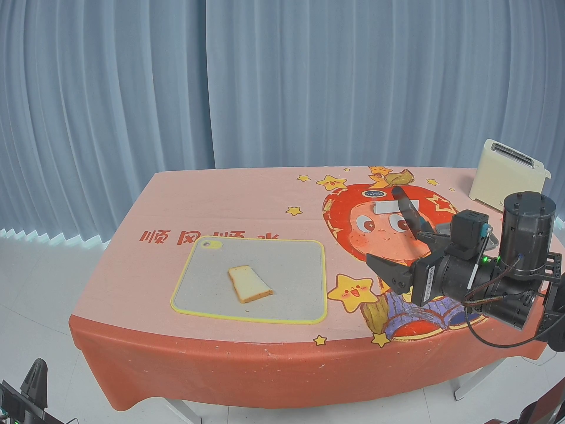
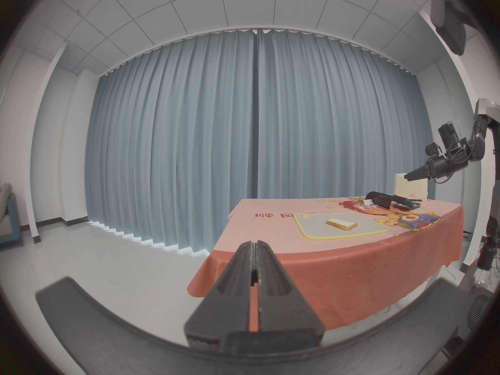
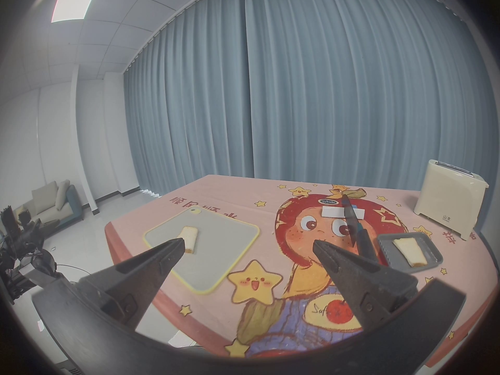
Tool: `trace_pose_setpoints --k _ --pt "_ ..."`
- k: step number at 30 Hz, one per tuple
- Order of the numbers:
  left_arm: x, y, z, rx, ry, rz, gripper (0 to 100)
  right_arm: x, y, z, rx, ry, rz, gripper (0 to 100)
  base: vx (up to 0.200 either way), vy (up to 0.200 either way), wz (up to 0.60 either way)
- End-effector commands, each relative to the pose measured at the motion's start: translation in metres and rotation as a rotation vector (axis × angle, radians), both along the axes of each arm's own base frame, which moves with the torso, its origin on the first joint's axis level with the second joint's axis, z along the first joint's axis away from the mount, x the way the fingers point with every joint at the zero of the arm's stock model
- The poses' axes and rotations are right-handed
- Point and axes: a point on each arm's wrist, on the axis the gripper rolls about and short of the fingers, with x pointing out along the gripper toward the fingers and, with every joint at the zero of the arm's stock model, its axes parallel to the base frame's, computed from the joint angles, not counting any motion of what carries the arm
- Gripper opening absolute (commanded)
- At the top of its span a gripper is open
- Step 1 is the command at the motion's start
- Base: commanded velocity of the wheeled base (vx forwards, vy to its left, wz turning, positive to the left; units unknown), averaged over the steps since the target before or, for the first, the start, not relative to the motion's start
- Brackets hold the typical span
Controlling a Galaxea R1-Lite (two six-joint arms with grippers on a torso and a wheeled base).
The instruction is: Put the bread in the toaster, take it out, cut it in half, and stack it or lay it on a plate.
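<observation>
Pink table (image 1: 235,201) | R gripper (image 3: 249,245) apart, hovering above | L gripper (image 2: 255,246) together, off-table

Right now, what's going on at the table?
Nothing is being held. The right hand, open, hovers above the table's right side, near the knife and the tray holding one bread half. The other bread half lies on the cutting board. The toaster stands at the far right corner. The left hand is shut, low and off the table.
</observation>
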Motion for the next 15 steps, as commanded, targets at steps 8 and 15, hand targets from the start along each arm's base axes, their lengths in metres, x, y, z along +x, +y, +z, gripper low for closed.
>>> trace_pose_setpoints --k 8,15 --pt "0.0001 0.0000 -0.0054 0.003 0.003 -0.001 0 -0.0002 0.0035 -0.0018 -0.004 0.004 0.011 100 0.000 0.200 0.00" --pt "0.0001 0.0000 -0.0052 0.003 0.001 -0.001 0 -0.0004 0.0058 -0.0010 -0.010 0.001 0.021 100 0.000 0.200 0.00"
